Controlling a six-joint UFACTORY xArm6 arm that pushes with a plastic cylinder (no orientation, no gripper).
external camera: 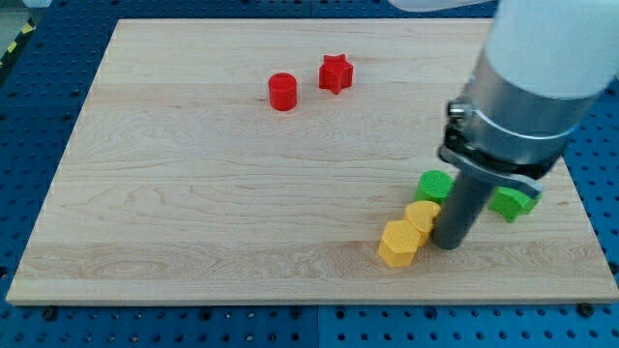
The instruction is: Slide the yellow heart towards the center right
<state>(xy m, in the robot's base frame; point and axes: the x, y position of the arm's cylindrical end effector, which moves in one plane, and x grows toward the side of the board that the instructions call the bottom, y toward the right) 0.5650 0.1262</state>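
The yellow heart (421, 215) lies at the lower right of the wooden board (193, 193), partly hidden by my rod. My tip (448, 243) rests on the board right against the heart's right side. A yellow hexagon (398, 243) touches the heart at its lower left. A green round block (434, 185) sits just above the heart, partly behind the rod.
Another green block (513, 202) lies right of the rod, its shape partly hidden by the arm. A red cylinder (282, 92) and a red star (336, 73) sit at the view's top centre. The board's right edge is close to the green block.
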